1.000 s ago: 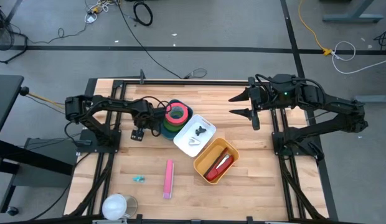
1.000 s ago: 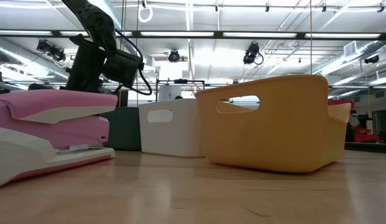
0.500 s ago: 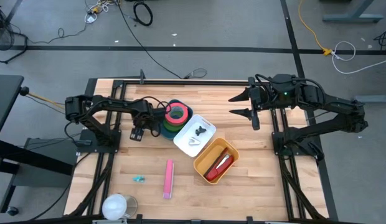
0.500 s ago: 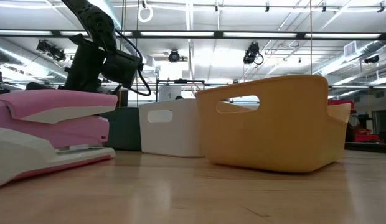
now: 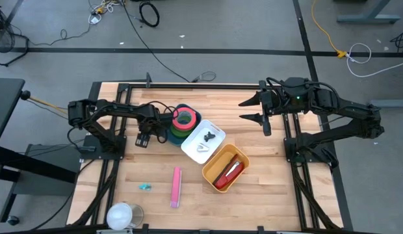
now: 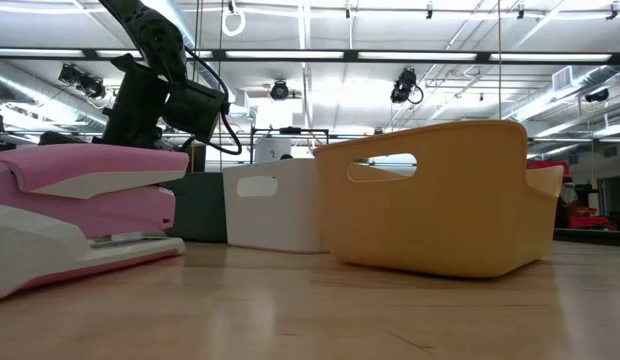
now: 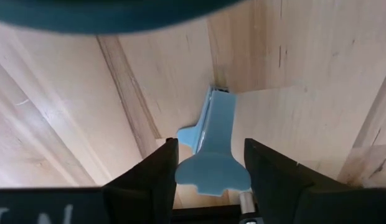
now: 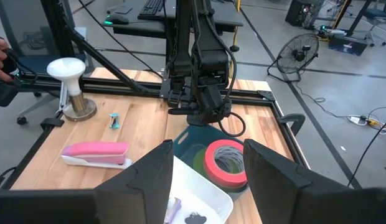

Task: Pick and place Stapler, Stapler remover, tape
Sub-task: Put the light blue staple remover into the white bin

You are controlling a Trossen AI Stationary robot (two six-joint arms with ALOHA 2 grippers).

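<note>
Beside the dark green bin (image 5: pixel 173 133), the left gripper (image 7: pixel 210 146) pinches a flat light blue plastic piece (image 7: pixel 216 121) on the wooden table (image 5: pixel 253 201), the pink stapler (image 5: pixel 175 186) lies well apart toward the front, and the right gripper (image 5: pixel 244 110) hangs spread.

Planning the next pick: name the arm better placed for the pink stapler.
Probably left: the left gripper is nearer the pink stapler; the right gripper waits beyond the white bin.
</note>
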